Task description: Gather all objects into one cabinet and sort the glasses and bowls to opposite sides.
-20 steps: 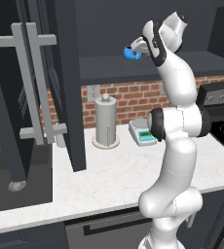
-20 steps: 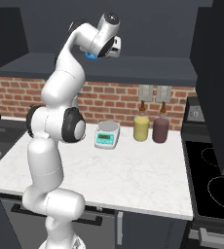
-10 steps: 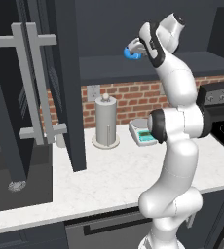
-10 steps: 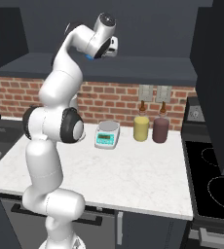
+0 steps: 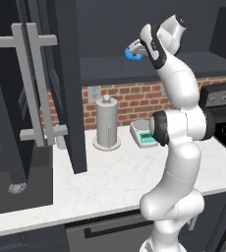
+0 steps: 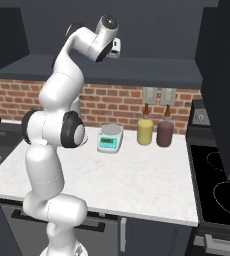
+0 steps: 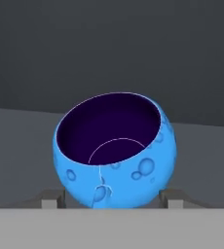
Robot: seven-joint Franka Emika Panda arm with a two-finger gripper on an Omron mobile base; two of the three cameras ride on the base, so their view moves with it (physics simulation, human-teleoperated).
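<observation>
A small glossy blue bowl (image 7: 115, 151) with a dark inside stands on the flat dark shelf floor (image 7: 16, 146) of the open wall cabinet (image 5: 198, 61). My gripper (image 7: 112, 198) reaches into the cabinet at shelf height. Its two finger tips (image 7: 53, 198) press against the bowl's lower sides, so it is shut on the bowl. In the left base view the blue bowl (image 5: 132, 53) sits at the end of the raised hand, in the gripper (image 5: 136, 51). The right base view has the hand (image 6: 112, 46) in front of the cabinet shelf (image 6: 152, 67).
On the counter stand a grey paper-towel stand (image 5: 106, 123), a kitchen scale (image 6: 110, 137), a yellow bottle (image 6: 145, 129) and a dark red bottle (image 6: 164, 131). An open cabinet door (image 5: 68, 83) hangs to the arm's left. A stove (image 6: 222, 190) lies to the right.
The fingers have drawn in against the blue bowl's sides. The arm and the bowl have hardly moved.
</observation>
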